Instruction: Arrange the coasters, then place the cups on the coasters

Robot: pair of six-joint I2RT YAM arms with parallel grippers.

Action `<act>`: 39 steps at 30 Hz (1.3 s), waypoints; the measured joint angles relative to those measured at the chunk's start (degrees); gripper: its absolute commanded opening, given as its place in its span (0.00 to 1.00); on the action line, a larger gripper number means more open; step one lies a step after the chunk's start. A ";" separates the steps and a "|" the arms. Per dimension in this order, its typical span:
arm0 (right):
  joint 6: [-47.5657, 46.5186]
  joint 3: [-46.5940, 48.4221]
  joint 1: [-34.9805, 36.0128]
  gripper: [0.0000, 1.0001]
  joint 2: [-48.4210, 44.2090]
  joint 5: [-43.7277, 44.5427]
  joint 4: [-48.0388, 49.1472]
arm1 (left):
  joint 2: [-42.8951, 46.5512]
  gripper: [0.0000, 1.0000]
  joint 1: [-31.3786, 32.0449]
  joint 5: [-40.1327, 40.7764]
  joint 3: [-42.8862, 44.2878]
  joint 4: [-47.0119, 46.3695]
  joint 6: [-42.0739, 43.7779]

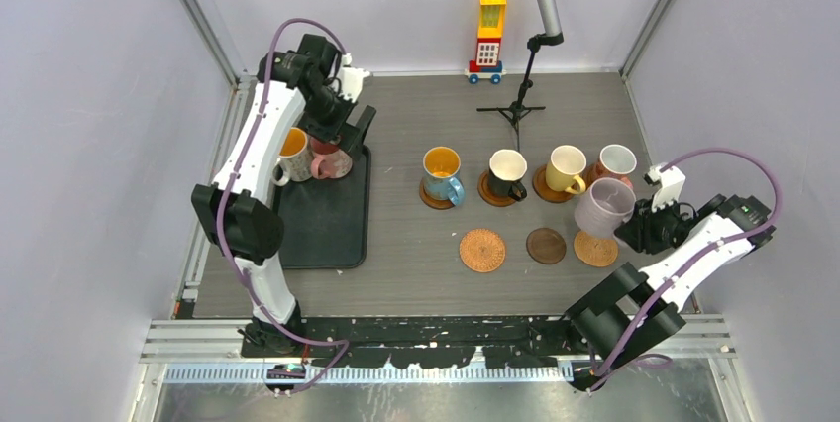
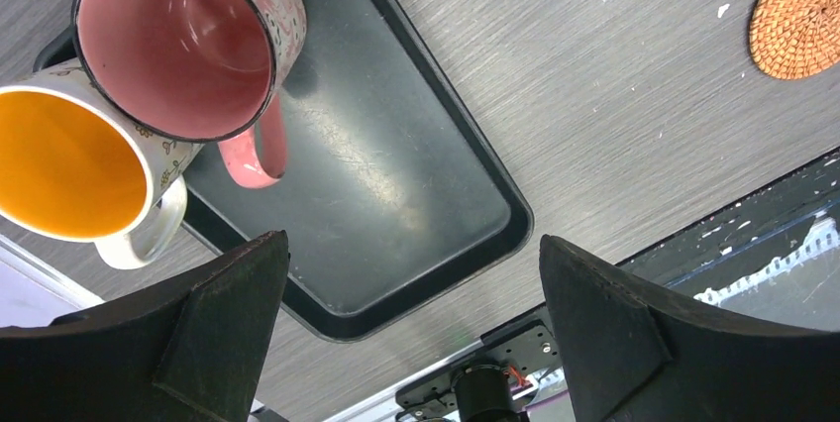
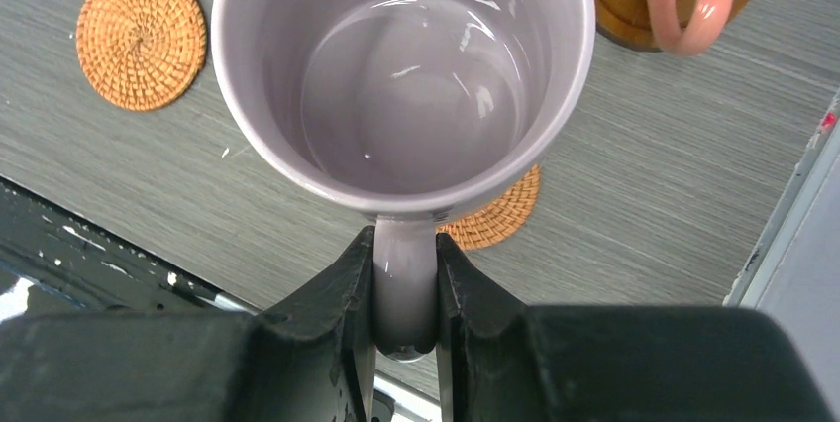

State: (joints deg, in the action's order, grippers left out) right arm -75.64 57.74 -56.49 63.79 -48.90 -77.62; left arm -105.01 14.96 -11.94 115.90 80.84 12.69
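My right gripper [image 3: 406, 244] is shut on the handle of the lilac cup [image 3: 406, 75], which hangs tilted over a woven coaster [image 3: 495, 214] at the right [image 1: 595, 249]. Blue [image 1: 443, 174], black [image 1: 508, 174], yellow [image 1: 567, 168] and pink [image 1: 616, 161] cups each stand on a coaster in a back row. A woven coaster [image 1: 482, 250] and a dark coaster [image 1: 546, 245] lie bare in front. My left gripper [image 2: 413, 242] is open above the tray, near the patterned pink cup [image 2: 188, 41] and the white cup with orange inside [image 2: 69, 159].
The black tray [image 1: 327, 214] lies at the left with the two patterned cups at its far end. A toy block truck [image 1: 488, 36] and a microphone stand [image 1: 520, 95] are at the back. Walls close in the table on both sides.
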 measured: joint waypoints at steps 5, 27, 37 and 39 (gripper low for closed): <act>-7.56 -2.86 -3.15 0.00 0.11 -0.39 -2.25 | -0.70 1.00 1.09 0.63 1.05 1.07 0.15; -22.97 -16.96 -14.78 0.00 5.73 -0.33 9.99 | -8.98 1.00 4.66 4.44 11.61 5.16 1.79; -21.22 -19.54 -14.78 0.00 8.46 -0.76 17.42 | -9.22 1.00 5.29 6.38 12.13 6.10 2.93; -21.27 -19.54 -14.78 0.00 9.01 -1.18 17.81 | -9.49 1.00 5.31 6.58 12.66 6.23 2.97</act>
State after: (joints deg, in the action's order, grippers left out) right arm -96.90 38.20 -71.26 72.79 -50.09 -59.81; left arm -114.50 20.27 -5.37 128.55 87.07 15.66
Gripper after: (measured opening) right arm 0.273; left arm 0.996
